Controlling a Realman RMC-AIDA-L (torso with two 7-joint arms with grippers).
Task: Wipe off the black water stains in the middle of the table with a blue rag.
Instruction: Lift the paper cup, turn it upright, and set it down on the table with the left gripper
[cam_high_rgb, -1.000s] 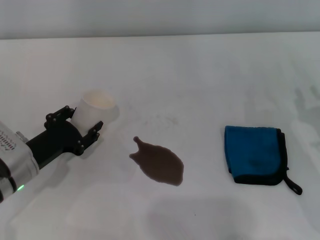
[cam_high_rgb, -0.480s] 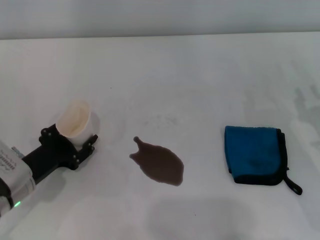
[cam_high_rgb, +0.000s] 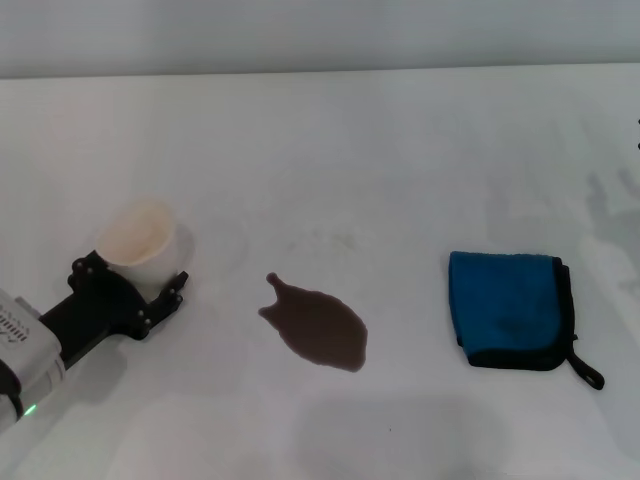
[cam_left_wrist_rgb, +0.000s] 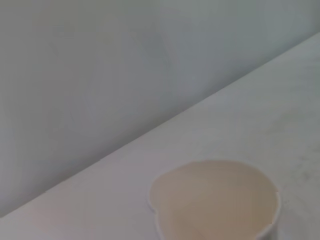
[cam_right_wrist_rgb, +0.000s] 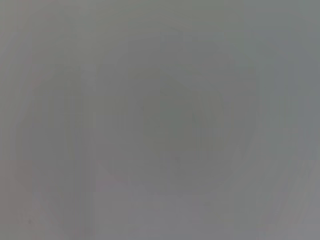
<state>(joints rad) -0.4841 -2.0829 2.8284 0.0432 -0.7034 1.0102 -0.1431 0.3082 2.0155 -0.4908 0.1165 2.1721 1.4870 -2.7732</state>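
The white table (cam_high_rgb: 400, 140) fills the head view. On its right part lies the blue rag (cam_high_rgb: 510, 308), folded, flat, its black loop tab toward the near edge. Well apart from it, in the middle, sits the black water stains (cam_high_rgb: 318, 328) puddle, narrow tail pointing toward the left. At the left, the left gripper (cam_high_rgb: 128, 284) is opening around a white paper cup (cam_high_rgb: 138, 234), mouth tilted upward. The right gripper is out of sight.

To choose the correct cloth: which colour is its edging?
Black edging on the folded bright blue rag; the head view shows it best.
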